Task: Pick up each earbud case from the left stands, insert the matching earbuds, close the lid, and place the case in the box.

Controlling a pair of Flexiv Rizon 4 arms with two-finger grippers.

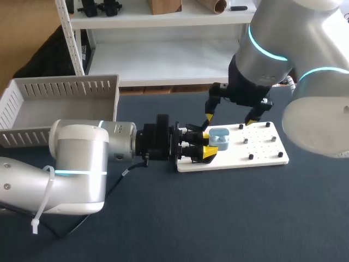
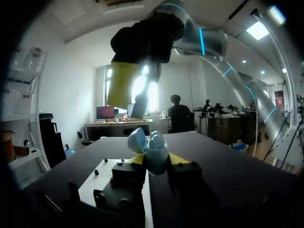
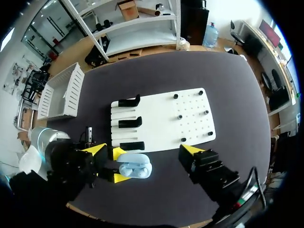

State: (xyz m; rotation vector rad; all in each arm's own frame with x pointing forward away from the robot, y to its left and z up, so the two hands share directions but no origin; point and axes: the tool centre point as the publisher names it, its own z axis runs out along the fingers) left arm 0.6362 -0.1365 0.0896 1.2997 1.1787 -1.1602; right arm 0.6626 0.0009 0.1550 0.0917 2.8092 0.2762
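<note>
A light blue earbud case (image 1: 219,137) is held just over the left end of the white board (image 1: 262,150), its lid hinged open. My left gripper (image 1: 206,145) comes in from the left and is shut on the case (image 2: 151,151), one yellow tip on each side. My right gripper (image 1: 229,120) hangs above it, open, with its fingers spread wide of the case and not touching it. From the right wrist, the case (image 3: 135,167) lies under the right gripper (image 3: 143,150). Three black stands (image 3: 130,122) on the board (image 3: 161,114) carry nothing.
A white slatted box (image 1: 60,103) stands at the table's back left, also visible as the box (image 3: 61,92) beyond the board. Small black pegs (image 1: 251,156) dot the board's right half. Dark tabletop stretches in front of the board.
</note>
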